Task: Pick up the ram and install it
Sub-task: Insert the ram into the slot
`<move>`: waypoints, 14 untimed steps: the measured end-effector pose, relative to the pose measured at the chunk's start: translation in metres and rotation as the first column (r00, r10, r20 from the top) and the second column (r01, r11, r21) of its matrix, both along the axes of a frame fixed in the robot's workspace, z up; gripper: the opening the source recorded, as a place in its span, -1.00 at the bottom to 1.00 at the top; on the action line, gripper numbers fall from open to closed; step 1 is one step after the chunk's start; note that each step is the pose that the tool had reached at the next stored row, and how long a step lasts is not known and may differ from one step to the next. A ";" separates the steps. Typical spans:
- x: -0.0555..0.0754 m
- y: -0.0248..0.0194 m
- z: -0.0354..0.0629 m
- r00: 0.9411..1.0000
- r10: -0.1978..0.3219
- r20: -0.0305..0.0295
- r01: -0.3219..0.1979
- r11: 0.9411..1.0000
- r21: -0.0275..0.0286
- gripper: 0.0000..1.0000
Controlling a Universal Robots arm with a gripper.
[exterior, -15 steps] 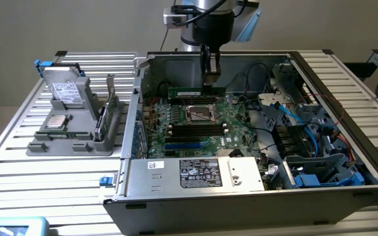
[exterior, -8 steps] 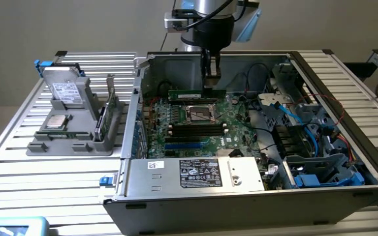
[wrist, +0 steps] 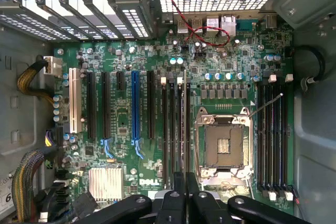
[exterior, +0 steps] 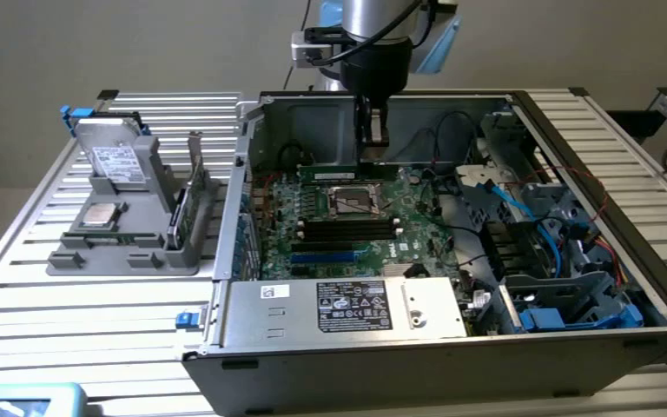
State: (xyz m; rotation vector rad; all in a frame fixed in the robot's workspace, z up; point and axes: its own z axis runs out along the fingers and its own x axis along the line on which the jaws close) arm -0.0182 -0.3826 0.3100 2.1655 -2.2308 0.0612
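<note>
Slatted metal table (exterior: pixel 32 295) fills my remote feed, carrying an open computer case (exterior: pixel 426 369). Nearest me, in front of the processor socket (exterior: pixel 354 201), sits a labelled metal box (exterior: pixel 346 306). Black and blue slots (exterior: pixel 340 231) lie between box and socket on the motherboard (exterior: pixel 420 221). Just beyond the socket I see the ram (exterior: pixel 331 171), on edge and level over the slots there. My claw (exterior: pixel 371 149) reaches down from above, pinched almost closed on the stick. Whether it is seated, I cannot tell.

Part of the ram (exterior: pixel 327 171) is hidden behind the fingers (exterior: pixel 371 143).
</note>
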 end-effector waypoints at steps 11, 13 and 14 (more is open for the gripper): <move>0.003 0.0000 -0.0145 1.000 0.000 0.000 0.000 1.000 -0.013 -0.76; 0.004 0.0000 -0.0163 1.000 0.000 0.000 0.000 1.000 -0.014 -0.76; 0.005 -0.0001 -0.0172 1.000 0.000 0.000 0.000 1.000 -0.015 -0.76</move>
